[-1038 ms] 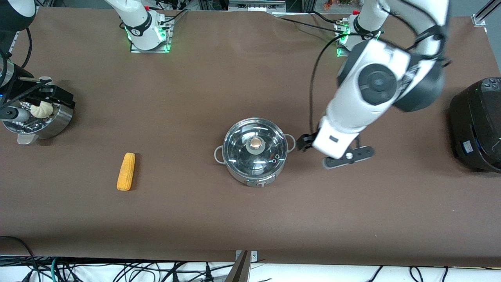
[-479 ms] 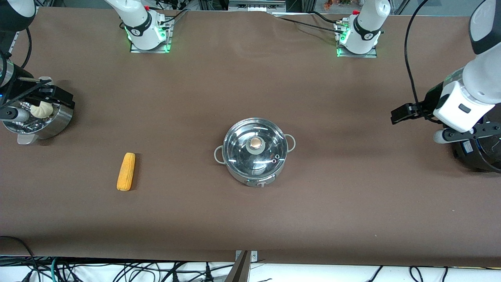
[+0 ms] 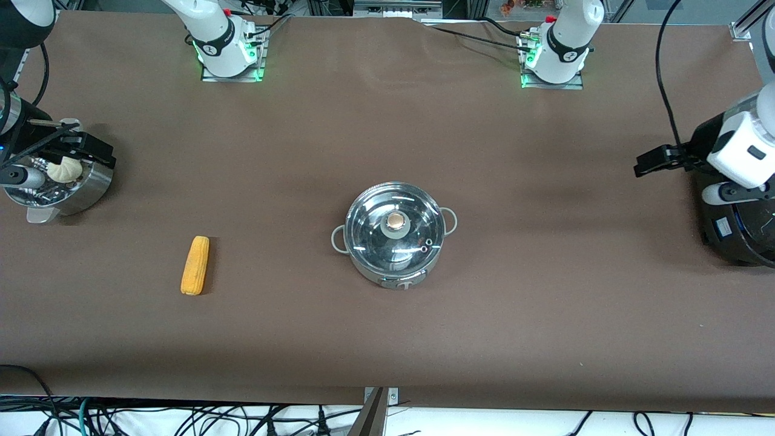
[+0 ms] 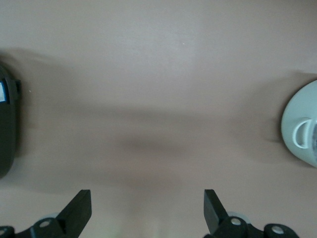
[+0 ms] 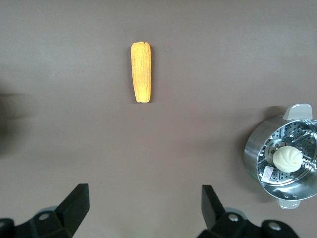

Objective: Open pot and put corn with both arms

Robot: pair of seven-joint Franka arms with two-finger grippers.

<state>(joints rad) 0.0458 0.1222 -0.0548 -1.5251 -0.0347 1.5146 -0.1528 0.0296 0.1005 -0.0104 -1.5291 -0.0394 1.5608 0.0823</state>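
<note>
While the lidded pot (image 3: 393,237) sits mid-frame on the tabletop (image 3: 545,315), I see the corn (image 3: 195,265) lying toward lower left. Left claw (image 4: 147,213) hangs spread at right edge; right claw (image 5: 144,210) spread at left edge.

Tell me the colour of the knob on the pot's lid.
Tan, coppery brown, on a grey base; the knob shows best in the front view, centred on the clear lid.

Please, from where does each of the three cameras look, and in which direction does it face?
Front: high across the table, facing both bases; left gripper over the rice cooker, pot at the middle.
Left wrist: looks down at bare table past its open fingers; pot edge shared with front.
Right wrist: looks down past the right gripper at corn and steamer; both shared with front.
</note>
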